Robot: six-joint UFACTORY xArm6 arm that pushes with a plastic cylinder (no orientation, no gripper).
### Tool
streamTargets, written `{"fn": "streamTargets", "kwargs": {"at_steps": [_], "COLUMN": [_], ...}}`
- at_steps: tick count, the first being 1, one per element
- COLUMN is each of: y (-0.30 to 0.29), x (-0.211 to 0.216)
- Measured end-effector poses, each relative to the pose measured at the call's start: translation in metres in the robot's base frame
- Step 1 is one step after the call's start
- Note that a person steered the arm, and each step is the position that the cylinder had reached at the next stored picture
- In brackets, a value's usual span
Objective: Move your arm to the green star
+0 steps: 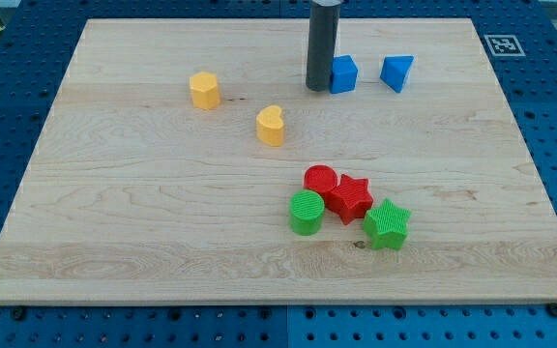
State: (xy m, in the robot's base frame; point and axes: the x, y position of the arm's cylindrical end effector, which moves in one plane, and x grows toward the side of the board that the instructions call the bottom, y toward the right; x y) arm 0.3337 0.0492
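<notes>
**Eight blocks on the board, my tip far from the green star**

Eight coloured blocks lie on the wooden board [114, 242]. My tip [318, 89] rests near the view's top, touching or just beside the left face of a blue cube [344, 73]; a blue triangular block [397, 72] sits just to that cube's right. The rod carries no gripper, so nothing is grasped or released. The green star [387, 224] lies well apart from my tip, toward the view's bottom right, touching a red star [351, 197]. A red cylinder [319, 181] and green cylinder [307, 212] crowd that star's left. A yellow hexagonal block [204, 90] and yellow heart [271, 125] sit left of centre.
</notes>
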Motion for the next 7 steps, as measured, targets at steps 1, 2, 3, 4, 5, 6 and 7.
{"fn": "streamTargets", "kwargs": {"at_steps": [1, 2, 3, 4, 5, 6, 7], "y": [0.000, 0.005, 0.009, 0.009, 0.018, 0.051, 0.080], "x": [0.000, 0.000, -0.002, 0.000, 0.040, 0.081, 0.093]}}
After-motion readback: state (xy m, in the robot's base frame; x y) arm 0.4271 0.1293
